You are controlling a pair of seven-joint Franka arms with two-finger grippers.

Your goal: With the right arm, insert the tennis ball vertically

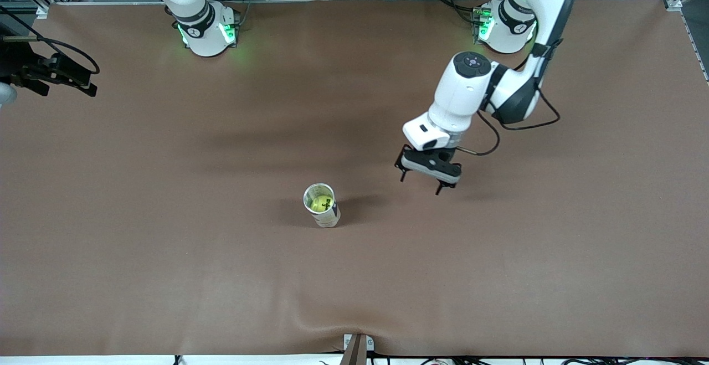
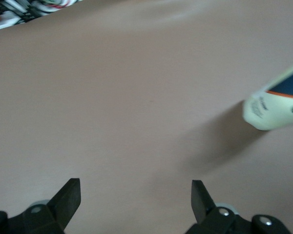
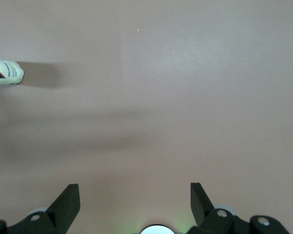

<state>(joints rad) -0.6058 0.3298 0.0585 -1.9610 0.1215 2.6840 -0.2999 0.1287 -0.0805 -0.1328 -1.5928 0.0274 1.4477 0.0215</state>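
A yellow-green tennis ball (image 1: 319,203) lies inside a white tube can (image 1: 323,211) that stands upright on the brown table, mouth up. The can also shows in the left wrist view (image 2: 276,109) and, far off, in the right wrist view (image 3: 5,72). My left gripper (image 1: 429,181) hangs open and empty above the table, beside the can toward the left arm's end. My right gripper (image 3: 135,197) is open and empty, high over the table near its own base. The right gripper is partly in the front view.
The right arm's base (image 1: 205,30) and the left arm's base (image 1: 507,27) stand at the table's edge farthest from the front camera. My right gripper (image 1: 55,71) juts in at the right arm's end. A small bracket (image 1: 357,348) sits on the nearest edge.
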